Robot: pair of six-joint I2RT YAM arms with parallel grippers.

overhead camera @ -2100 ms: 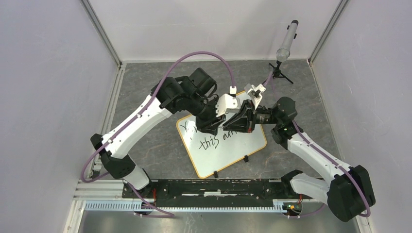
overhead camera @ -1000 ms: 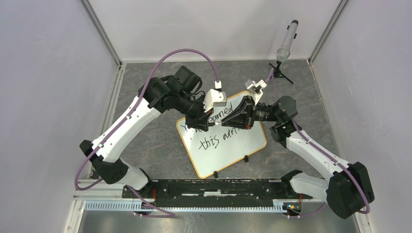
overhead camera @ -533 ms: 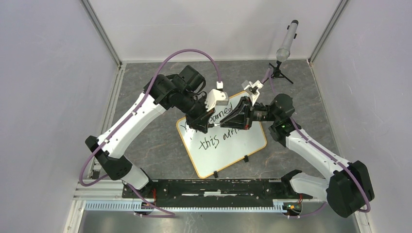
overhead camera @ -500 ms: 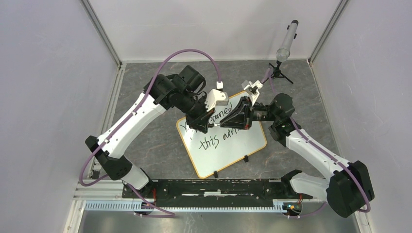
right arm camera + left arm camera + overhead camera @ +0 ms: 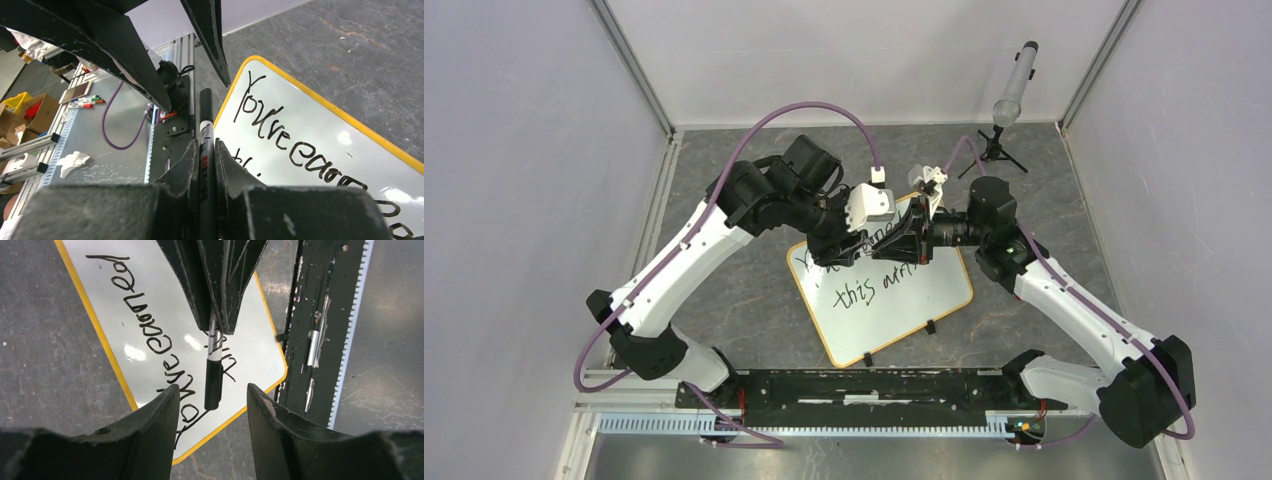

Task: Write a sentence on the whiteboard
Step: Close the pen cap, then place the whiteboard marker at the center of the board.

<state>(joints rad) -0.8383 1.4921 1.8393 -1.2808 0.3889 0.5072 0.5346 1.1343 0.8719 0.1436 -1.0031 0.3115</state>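
Left wrist view looks down between the left gripper and its two black fingers. They stand apart with a clear gap on either side of the black-capped marker pen with a pale printed barrel. They touch nothing, so this hand is released. The pen's capped end reaches into that gap, while the right gripper clamps its barrel higher up with dark jaws closed tight on it. The right wrist view confirms the grasp: the right fingers press on both sides of the pen.

Under both grippers lies the rectangular glossy white whiteboard with rounded corners and a thin orange-yellow frame. It is flat on the mottled grey tabletop and turned askew. Its two small black clip feet sit on the edge nearest the arm bases.

The thin black handwritten sentence runs across the whiteboard in two slanted lines. The upper line reads roughly "You've earned" and the lower begins "this". From the top external view the grippers meet tip to tip over the upper line and hide its middle.

Beyond the whiteboard's far right corner stands a grey cylinder on a small black tripod. A long black rail runs along the table's near edge, past the clip feet.
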